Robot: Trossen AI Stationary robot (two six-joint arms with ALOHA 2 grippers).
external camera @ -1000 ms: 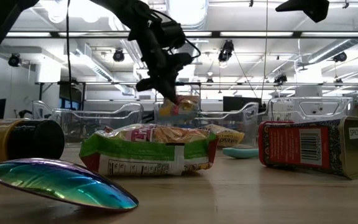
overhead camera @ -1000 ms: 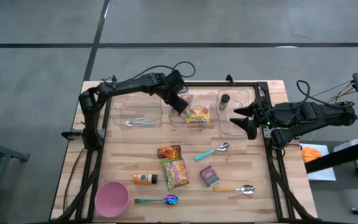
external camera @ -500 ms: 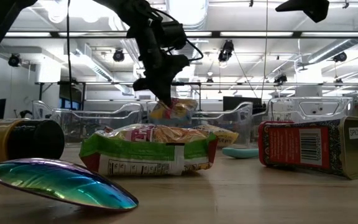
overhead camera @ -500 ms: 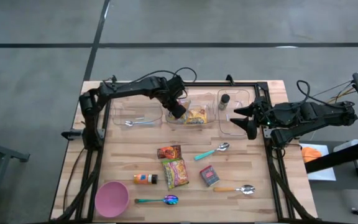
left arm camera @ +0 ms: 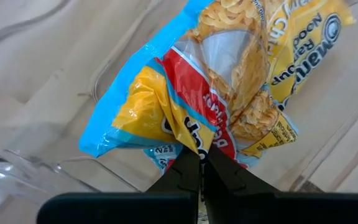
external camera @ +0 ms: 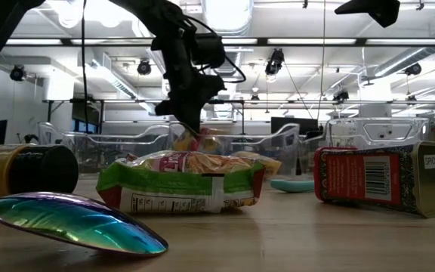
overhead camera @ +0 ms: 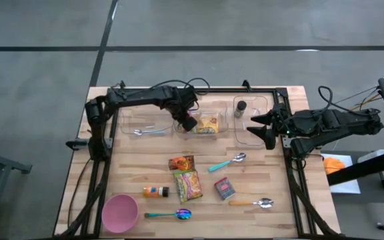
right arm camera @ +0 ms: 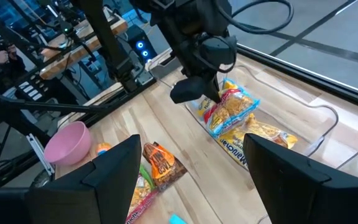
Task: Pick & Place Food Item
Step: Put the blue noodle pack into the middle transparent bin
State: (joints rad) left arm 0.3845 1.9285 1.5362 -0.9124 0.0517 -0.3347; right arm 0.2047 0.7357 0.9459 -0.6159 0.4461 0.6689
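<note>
left tool: pinched shut on noodle packet, low in middle clear bin at far edge | right tool: wide, idle at right | risk: thin corner pinch, packet may snag the bin wall or cling on release | wooden worktop, cluttered; concrete floor, open lab behind

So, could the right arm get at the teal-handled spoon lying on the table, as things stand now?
Probably yes. The right gripper hangs open near the clear bin on its side, and the teal-handled spoon lies on bare wood with nothing on it. The left gripper is busy at the middle bin, shut on a noodle packet.
</note>
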